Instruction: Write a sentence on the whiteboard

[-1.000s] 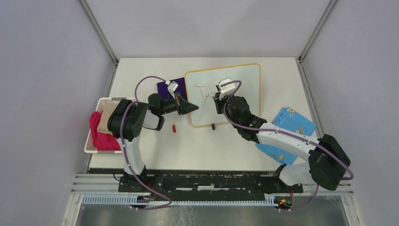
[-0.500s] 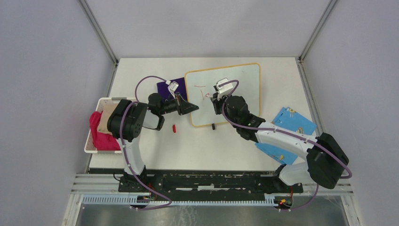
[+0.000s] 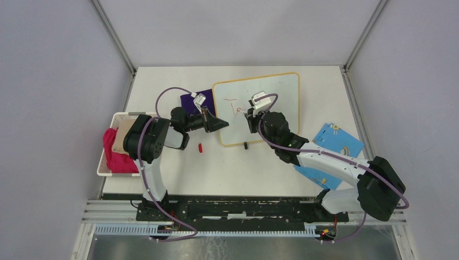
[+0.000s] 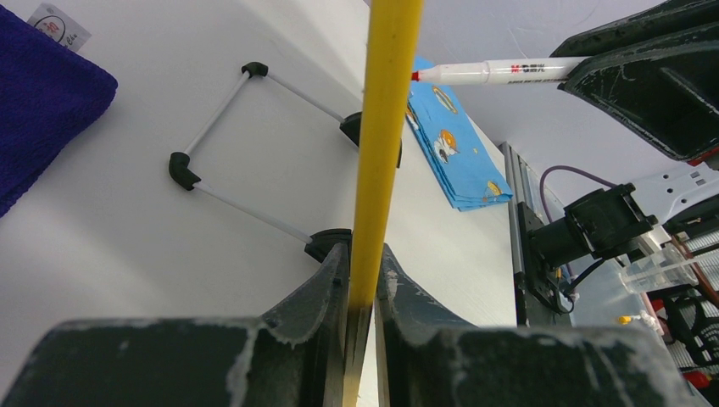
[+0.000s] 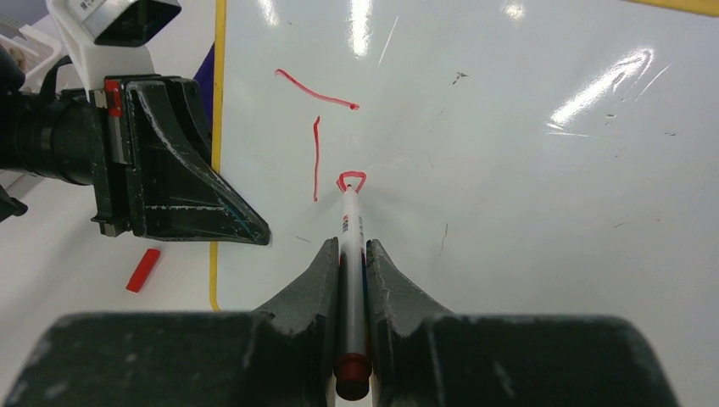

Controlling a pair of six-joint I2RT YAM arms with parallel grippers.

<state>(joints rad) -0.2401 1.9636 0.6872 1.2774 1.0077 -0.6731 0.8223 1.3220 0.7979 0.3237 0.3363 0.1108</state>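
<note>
**Q:** What is the condition of the right gripper (image 5: 350, 246)?

**A:** Its two fingers are pressed against the barrel of a marker (image 5: 348, 222), which runs straight out ahead between them. The red rear end sits back in the jaw and the tip points forward. The tip appears to meet the whiteboard (image 5: 526, 220) at the base of a small red loop.

**Q:** Where is the sentence (image 5: 316, 161) relative to that gripper?

**A:** Directly ahead of the fingertips and slightly to their left. Only a slanted top bar, a vertical stroke beneath it and the small loop are drawn. The rest of the glossy surface ahead and to the right is unmarked.

**Q:** And the left gripper (image 4: 363, 254)?

**A:** It lies to the left of the right gripper. Its fingers pinch the whiteboard's yellow frame at the left edge, and the frame rises edge-on from between them.

**Q:** What lies farther out?

**A:**
- A red cap (image 5: 142, 270) rests on the table, near the left gripper and off the board.
- A purple cloth (image 3: 190, 100) lies just beyond the left gripper.
- A white basket (image 3: 100, 162) holding cloths is well to the left of it, at the table's left edge.
- A blue patterned sheet (image 3: 338, 140) lies beneath the right arm.
</note>
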